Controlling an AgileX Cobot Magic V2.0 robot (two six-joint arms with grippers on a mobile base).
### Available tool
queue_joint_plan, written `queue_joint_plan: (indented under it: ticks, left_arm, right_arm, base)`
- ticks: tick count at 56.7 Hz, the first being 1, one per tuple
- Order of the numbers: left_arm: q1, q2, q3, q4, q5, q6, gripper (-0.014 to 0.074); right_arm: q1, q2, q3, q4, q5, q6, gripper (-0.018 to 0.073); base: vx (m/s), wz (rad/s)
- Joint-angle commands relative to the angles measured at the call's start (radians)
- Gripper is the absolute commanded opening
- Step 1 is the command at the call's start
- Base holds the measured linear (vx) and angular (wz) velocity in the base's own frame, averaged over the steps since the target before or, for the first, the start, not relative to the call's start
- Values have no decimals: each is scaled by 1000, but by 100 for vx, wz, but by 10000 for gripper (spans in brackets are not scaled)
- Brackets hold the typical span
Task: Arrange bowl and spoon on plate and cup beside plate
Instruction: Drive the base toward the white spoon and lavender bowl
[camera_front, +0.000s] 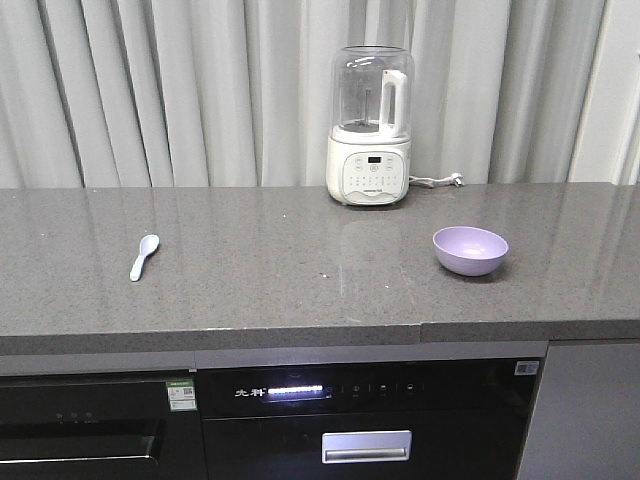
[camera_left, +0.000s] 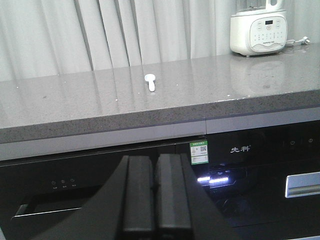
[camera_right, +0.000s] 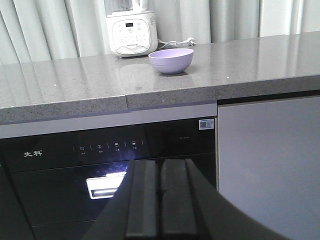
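The lavender bowl (camera_front: 470, 250) (camera_right: 171, 60) stands upright on the right part of the grey countertop (camera_front: 300, 270). The pale-blue spoon (camera_front: 143, 256) (camera_left: 150, 82) lies on the left part, scoop toward the back. No plate or cup shows in any view. My left gripper (camera_left: 156, 160) is shut with nothing in it, held in front of the counter, above the height of its top. My right gripper (camera_right: 160, 162) is likewise shut and empty, raised in front of the counter, well short of the bowl.
A white blender (camera_front: 369, 130) with a clear jug stands at the back middle of the counter, its cord (camera_front: 440, 181) trailing right. Grey curtains hang behind. Below the counter are black appliance fronts (camera_front: 370, 415) and a grey cabinet door (camera_right: 267, 165).
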Motion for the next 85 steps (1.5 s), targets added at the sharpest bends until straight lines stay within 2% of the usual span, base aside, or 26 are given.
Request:
queue_joint_plan:
  ticks: [1, 56, 85]
  left_arm:
    - [0, -15, -26, -9, -74, -3, -3]
    - [0, -15, -26, -9, -74, -3, -3]
    - [0, -15, -26, -9, -74, -3, -3]
  right_arm:
    - [-6, -4, 3, -10, -86, -4, -8]
    - [-6, -4, 3, -10, -86, -4, -8]
    - [-6, -4, 3, -10, -86, -4, -8]
  base:
    - [0, 0]
    - [1, -1]
    - [18, 1]
